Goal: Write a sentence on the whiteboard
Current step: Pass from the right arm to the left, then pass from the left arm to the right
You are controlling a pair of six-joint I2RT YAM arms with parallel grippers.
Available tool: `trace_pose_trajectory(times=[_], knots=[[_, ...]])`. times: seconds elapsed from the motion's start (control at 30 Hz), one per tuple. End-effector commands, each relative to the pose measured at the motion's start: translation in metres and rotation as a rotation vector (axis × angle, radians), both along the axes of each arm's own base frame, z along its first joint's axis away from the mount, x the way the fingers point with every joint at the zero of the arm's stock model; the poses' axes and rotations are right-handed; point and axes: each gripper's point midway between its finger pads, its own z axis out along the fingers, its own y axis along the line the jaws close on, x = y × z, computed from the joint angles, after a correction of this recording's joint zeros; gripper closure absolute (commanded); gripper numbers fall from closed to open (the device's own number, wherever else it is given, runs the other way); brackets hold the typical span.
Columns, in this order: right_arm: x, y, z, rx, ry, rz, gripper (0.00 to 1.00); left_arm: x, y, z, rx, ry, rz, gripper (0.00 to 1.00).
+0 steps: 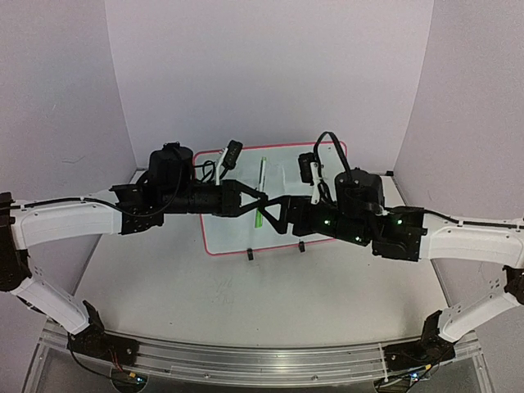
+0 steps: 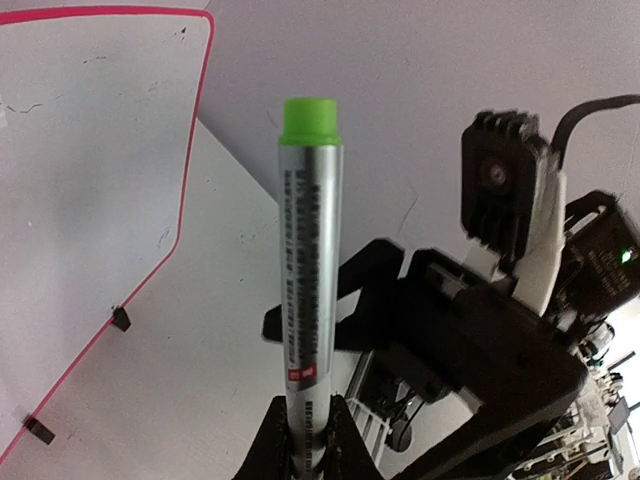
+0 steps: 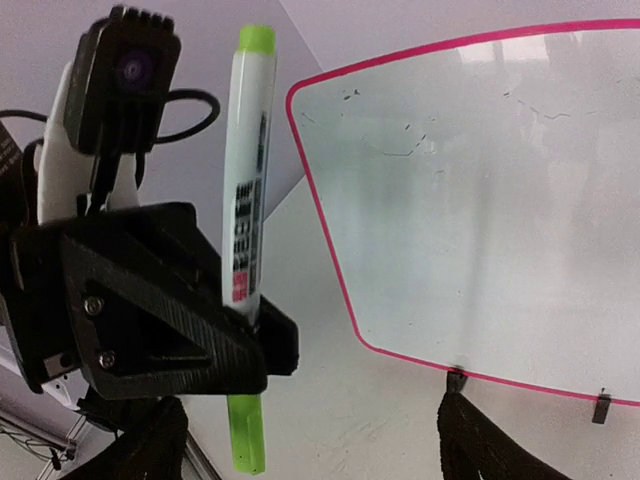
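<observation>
The left hand (image 2: 308, 445) grips the marker (image 2: 308, 250) upright above the whiteboard (image 3: 480, 200), which sits on the counter (image 1: 246, 295), seemingly so that the right hand (image 1: 277, 214), spread wide just beside it, can reach the marker's lower end.

Soft, even, faintly violet light fills all views with only weak shadows on the table (image 1: 246, 303), a pale sheen crosses the whiteboard (image 3: 480, 200), the overhead view looks grainy, and print on the marker (image 2: 310, 250) blurs near the wrist lens.
</observation>
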Motion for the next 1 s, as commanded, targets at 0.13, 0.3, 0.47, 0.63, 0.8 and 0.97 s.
trace_pose_trajectory(times=[0.13,0.3,0.47,0.63,0.8,0.97], knots=[[-0.006,-0.039,-0.001,-0.313,0.133,0.039,0.13,-0.035,0.023,-0.039,0.243,-0.046,-0.149,1.0],[-0.025,-0.025,-0.004,-0.279,0.23,0.247,0.15,-0.061,0.025,-0.063,0.319,-0.033,-0.315,1.0],[-0.034,-0.014,-0.01,-0.242,0.305,0.365,0.22,-0.08,0.022,-0.063,0.304,-0.024,-0.422,1.0],[-0.044,-0.002,-0.011,-0.215,0.341,0.46,0.28,-0.096,0.013,-0.064,0.282,-0.003,-0.511,1.0],[-0.048,0.01,-0.016,-0.193,0.375,0.523,0.32,-0.107,0.009,-0.067,0.28,0.003,-0.561,1.0],[-0.052,0.017,-0.027,-0.18,0.435,0.58,0.44,-0.116,0.009,-0.061,0.256,-0.008,-0.597,1.0]])
